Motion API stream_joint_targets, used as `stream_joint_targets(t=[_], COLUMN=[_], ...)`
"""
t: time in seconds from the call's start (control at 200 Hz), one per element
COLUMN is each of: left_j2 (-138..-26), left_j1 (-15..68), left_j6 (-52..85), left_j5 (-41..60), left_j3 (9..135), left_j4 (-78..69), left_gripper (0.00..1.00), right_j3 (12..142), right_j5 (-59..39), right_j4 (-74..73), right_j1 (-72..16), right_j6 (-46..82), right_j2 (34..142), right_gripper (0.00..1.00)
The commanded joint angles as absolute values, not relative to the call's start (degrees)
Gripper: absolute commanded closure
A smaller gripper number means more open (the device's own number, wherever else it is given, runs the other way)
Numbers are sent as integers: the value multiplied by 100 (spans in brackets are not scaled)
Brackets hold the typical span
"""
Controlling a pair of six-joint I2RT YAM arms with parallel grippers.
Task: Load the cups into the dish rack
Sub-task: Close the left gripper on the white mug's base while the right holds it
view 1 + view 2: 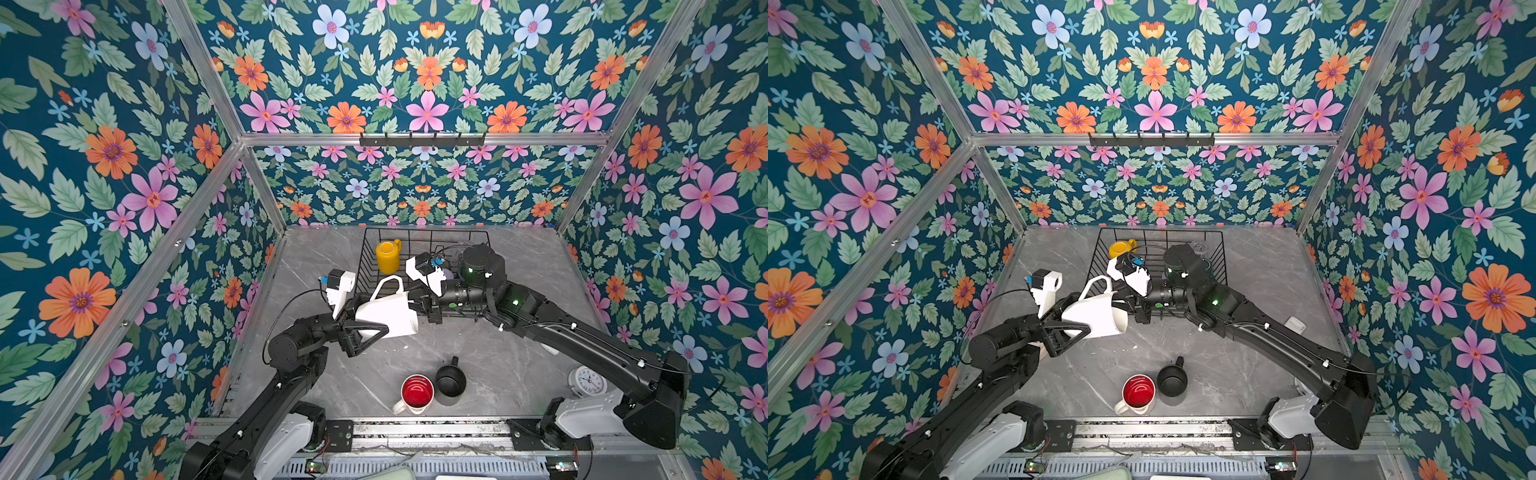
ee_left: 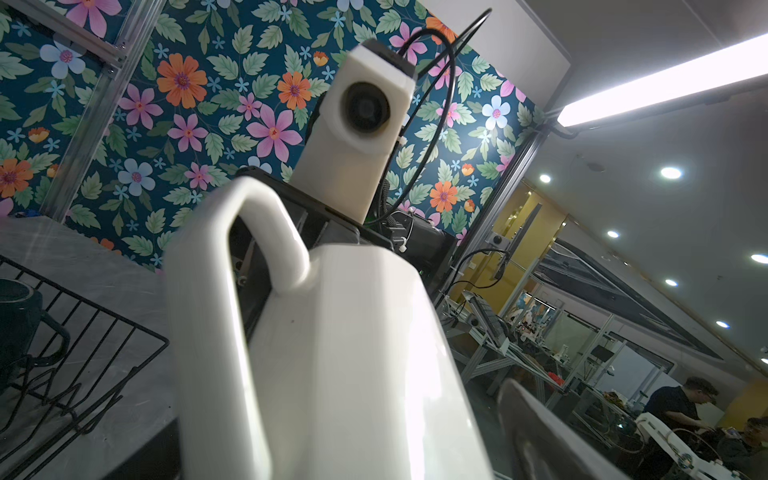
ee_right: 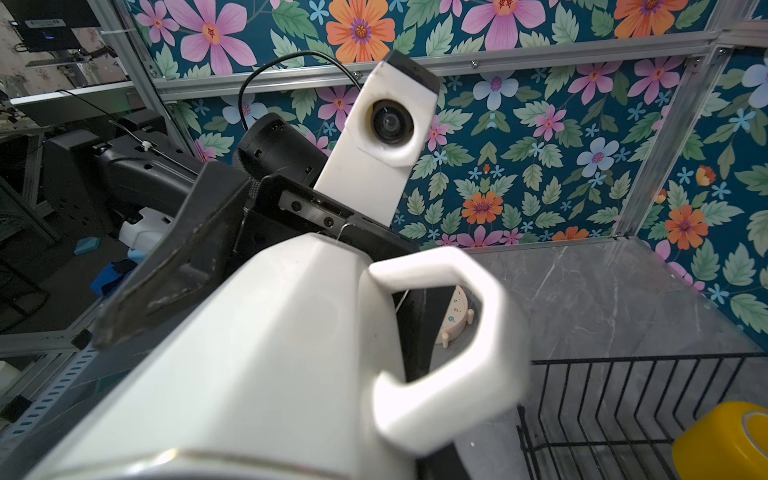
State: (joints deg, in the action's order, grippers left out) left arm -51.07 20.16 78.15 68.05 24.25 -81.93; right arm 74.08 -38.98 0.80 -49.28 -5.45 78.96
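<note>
A cream mug [image 1: 388,313] [image 1: 1096,316] hangs on its side in the air before the dish rack [image 1: 365,257] [image 1: 1221,257], handle up. My right gripper [image 1: 415,309] [image 1: 1128,309] is shut on its rim end. My left gripper [image 1: 374,316] [image 1: 1075,318] stands open around its base end, and a gap shows beside one of its fingers [image 2: 540,436]. A yellow mug [image 1: 387,255] [image 3: 723,444] and a dark mug [image 2: 16,316] sit in the rack. A white red-lined mug [image 1: 417,392] and a black mug [image 1: 450,382] stand upright near the front edge.
A small round clock [image 1: 588,382] stands at the front right under my right arm. A cream clock [image 3: 455,311] lies on the table to the left of the rack. Flowered walls close the grey table on three sides.
</note>
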Motion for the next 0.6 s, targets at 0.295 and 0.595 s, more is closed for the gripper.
stream_joint_targets(t=[0.295,0.595], left_j2=[-5032,-5032], left_j1=[2054,2055], left_j6=[7857,7866], left_j5=[7116,7180], left_j3=[2394,2383], left_j4=[-8701,-8719], left_gripper=[1,15], right_j3=[7620,7743], right_j5=[-3744,-3697], right_j4=[-211,-97], right_j1=[-4955,-4983], right_j6=[-134,-105], right_j2=[8088,8225], right_gripper=[100,100])
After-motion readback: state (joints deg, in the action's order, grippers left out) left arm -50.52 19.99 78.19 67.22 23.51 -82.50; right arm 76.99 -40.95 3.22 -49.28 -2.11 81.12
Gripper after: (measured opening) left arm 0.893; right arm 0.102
